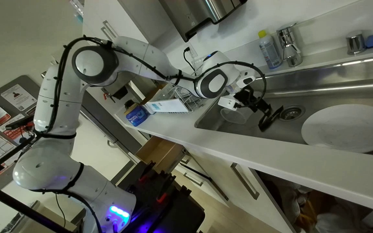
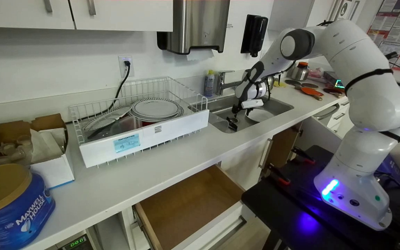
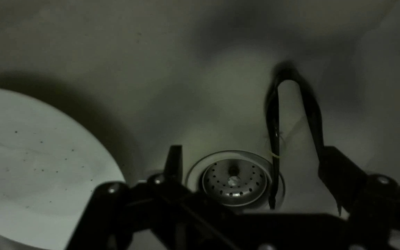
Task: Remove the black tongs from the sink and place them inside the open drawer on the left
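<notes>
Claw [image 3: 251, 151] stands wide in the wrist view, holding nothing. Tongs [image 3: 273, 128] lie beside the drain [image 3: 234, 181], one arm over its rim in this view, the other partly hidden by the claw; contact cannot be told. Judged light, springy, possibly slippery; recommended hold: across both arms, near the bend. In an exterior view, the sink [image 1: 316, 98] surrounds the drain. In an exterior view, the drawer [image 2: 193, 205] stands open, well apart from the drain.
</notes>
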